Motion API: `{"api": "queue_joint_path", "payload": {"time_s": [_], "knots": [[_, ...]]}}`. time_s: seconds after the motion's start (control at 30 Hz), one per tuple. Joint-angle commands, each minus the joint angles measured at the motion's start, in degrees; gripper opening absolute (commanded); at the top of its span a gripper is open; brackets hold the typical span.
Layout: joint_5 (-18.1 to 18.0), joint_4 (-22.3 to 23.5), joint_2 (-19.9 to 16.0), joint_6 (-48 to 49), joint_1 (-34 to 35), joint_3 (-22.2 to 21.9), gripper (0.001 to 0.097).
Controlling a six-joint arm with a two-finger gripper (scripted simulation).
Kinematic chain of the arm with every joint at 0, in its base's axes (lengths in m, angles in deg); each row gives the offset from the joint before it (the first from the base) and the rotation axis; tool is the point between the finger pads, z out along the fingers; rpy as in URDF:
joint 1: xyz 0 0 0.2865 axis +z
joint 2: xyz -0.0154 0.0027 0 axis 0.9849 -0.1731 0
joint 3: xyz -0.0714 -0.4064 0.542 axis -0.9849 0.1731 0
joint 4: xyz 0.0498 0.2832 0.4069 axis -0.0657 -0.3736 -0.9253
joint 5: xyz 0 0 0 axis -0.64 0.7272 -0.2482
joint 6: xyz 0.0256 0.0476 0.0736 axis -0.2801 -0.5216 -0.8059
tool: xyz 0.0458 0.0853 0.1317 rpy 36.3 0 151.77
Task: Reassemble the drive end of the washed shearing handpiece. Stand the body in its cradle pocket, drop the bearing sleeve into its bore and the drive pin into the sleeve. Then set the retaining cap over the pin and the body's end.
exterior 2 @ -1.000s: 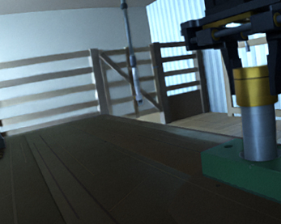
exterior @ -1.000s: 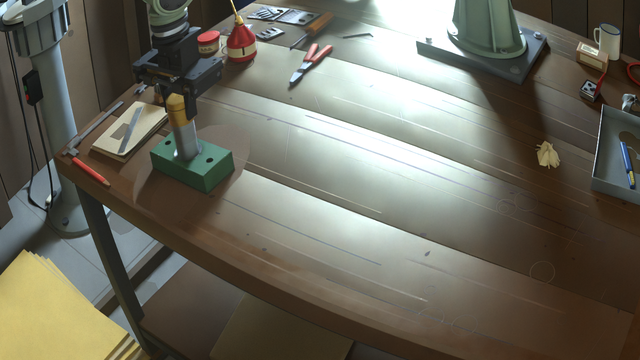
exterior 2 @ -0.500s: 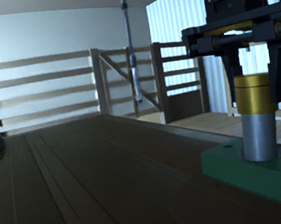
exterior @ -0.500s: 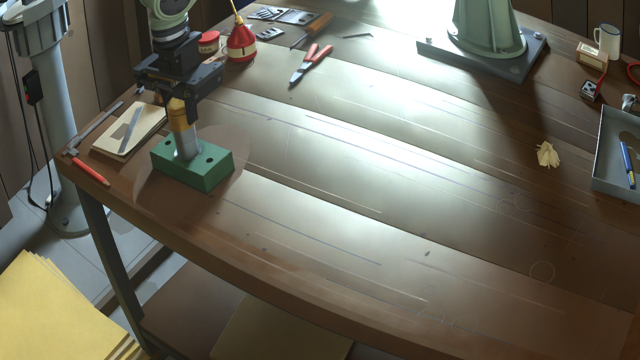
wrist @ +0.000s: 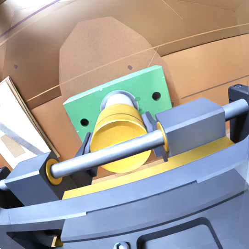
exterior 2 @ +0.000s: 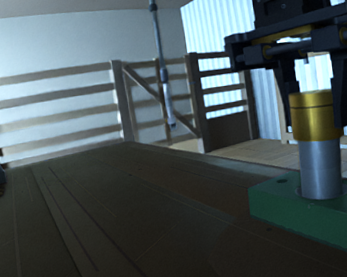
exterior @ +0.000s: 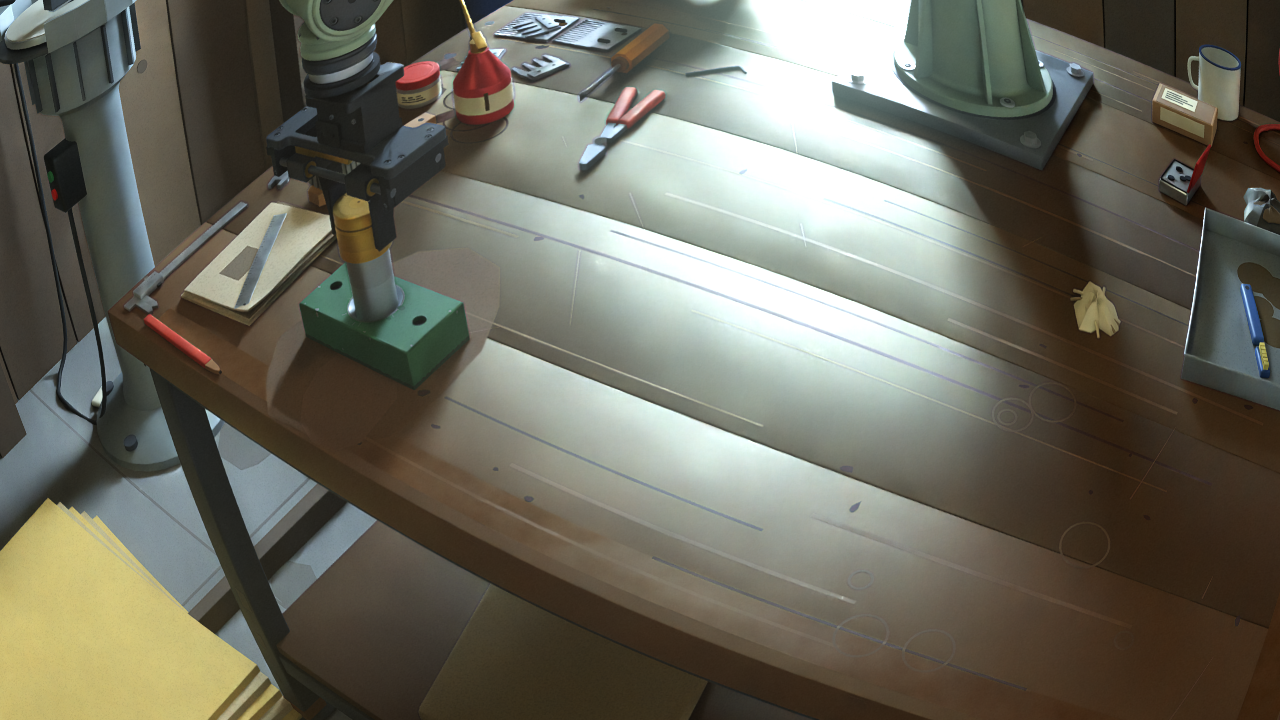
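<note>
The brass retaining cap (exterior: 353,227) (exterior 2: 315,114) (wrist: 119,132) sits over the top end of the grey handpiece body (exterior: 373,285) (exterior 2: 321,170). The body stands upright in the pocket of the green cradle (exterior: 385,328) (exterior 2: 319,211) (wrist: 116,97) at the bench's left end. My gripper (exterior: 358,224) (exterior 2: 316,111) (wrist: 118,137) comes straight down over the cap, with a finger on each side of it, gripping it. The sleeve and pin are hidden inside.
The arm's green pedestal (exterior: 976,63) stands at the far side of the bench. A notepad with a steel rule (exterior: 260,260) lies left of the cradle. A red pencil (exterior: 179,342) lies near the edge. An oil can (exterior: 482,81), a tin (exterior: 418,84) and pliers (exterior: 619,121) lie behind. A grey tray (exterior: 1240,313) is far right.
</note>
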Motion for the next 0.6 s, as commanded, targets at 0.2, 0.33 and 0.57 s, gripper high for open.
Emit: {"api": "queue_joint_path", "payload": {"time_s": [0.2,0.33,0.57], "knots": [[0.0,0.0,0.1,0.0,0.0,-0.08,0.0283],[0.0,0.0,0.1,0.0,0.0,-0.08,0.0363],[0.0,0.0,0.1,0.0,0.0,-0.08,0.0503]]}}
